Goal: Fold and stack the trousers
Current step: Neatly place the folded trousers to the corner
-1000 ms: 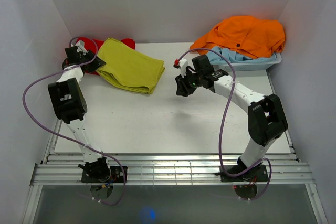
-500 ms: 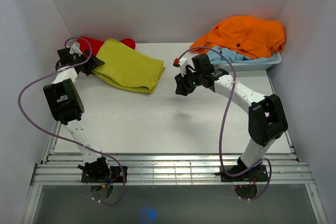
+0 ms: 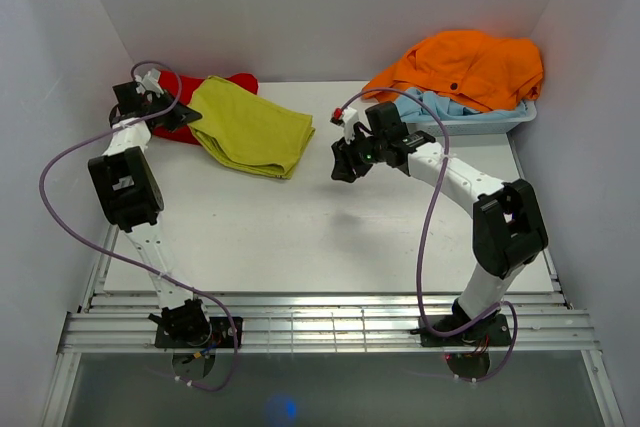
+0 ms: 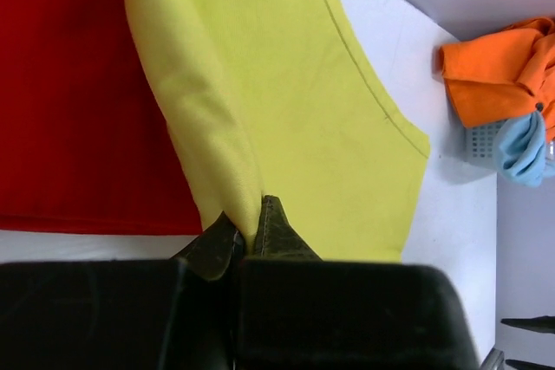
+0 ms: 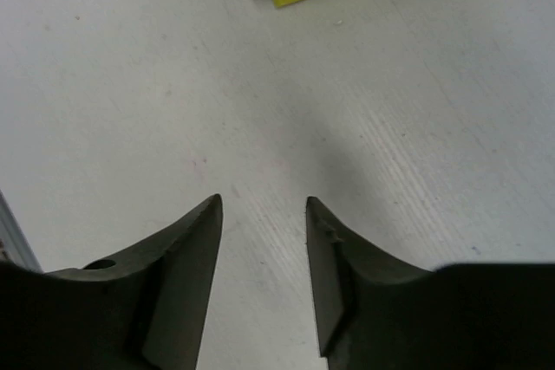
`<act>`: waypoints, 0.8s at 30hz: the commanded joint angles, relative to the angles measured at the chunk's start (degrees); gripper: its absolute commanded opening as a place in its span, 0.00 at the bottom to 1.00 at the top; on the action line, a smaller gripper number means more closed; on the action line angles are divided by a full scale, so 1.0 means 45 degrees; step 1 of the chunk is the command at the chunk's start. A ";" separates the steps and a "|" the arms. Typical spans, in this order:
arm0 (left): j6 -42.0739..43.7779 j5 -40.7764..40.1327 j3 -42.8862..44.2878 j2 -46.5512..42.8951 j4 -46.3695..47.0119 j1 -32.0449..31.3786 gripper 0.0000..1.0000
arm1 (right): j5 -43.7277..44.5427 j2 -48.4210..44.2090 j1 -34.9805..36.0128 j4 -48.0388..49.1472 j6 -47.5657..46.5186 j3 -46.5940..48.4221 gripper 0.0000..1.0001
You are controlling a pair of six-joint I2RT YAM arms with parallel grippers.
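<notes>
The white surface (image 3: 330, 237) carries the folded chartreuse trousers (image 3: 250, 129) at its far left, lying partly over a red garment (image 3: 225, 84). At the far right corner an orange garment (image 3: 470, 67) is heaped on a light blue one (image 3: 440, 104) in a pale basket (image 3: 480, 125). The left claw (image 4: 250, 231) is pinched narrow on a fold at the trousers' left edge. The right claw (image 5: 263, 205) hangs partly spread over bare surface near the trousers' right end, gripping nothing.
</notes>
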 commanded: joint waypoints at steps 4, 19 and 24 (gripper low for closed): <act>0.0371 0.0391 0.0580 -0.0313 -0.0019 -0.0312 0.00 | -0.0946 0.1429 -0.0380 0.2278 0.4229 0.0125 0.65; 0.1991 0.0938 -0.0709 -0.1738 0.0568 -0.0468 0.00 | -0.0425 0.6643 0.0243 1.0485 1.4710 0.2305 0.91; 0.3865 0.0627 -0.0046 -0.1583 -0.0019 -0.0955 0.00 | 0.0338 0.8305 0.0713 1.0600 1.4651 0.3426 0.79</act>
